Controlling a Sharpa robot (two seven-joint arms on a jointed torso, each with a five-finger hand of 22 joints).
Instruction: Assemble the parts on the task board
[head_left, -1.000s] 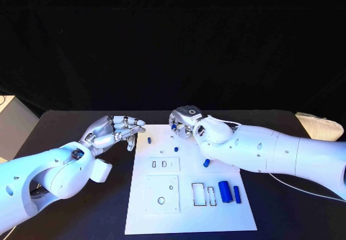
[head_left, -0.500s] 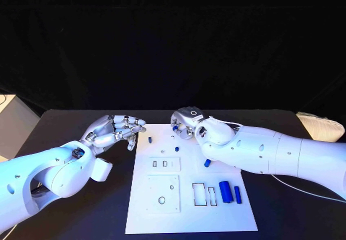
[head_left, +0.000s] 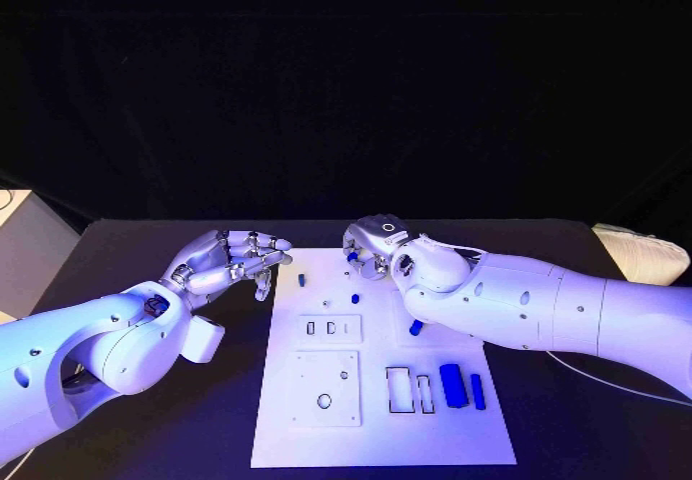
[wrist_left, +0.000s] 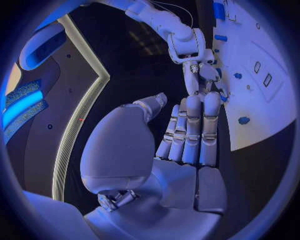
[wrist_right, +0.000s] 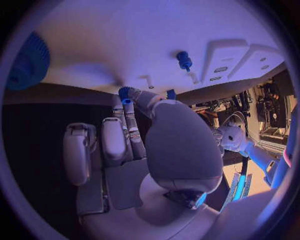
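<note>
Standing at the far end of the task board (head_left: 378, 420), a small blue part (wrist_right: 125, 93) is pinched at the fingertips of the right hand (head_left: 378, 246). Other blue parts (head_left: 453, 384) lie near the board's right edge. Left hand (head_left: 227, 264) hovers just beside the board's left edge, fingers curled together, holding nothing.

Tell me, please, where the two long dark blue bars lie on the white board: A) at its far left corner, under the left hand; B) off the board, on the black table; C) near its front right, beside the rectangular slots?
C: in the head view the two blue bars lie side by side on the board toward its near right, just right of the rectangular slots.
</note>
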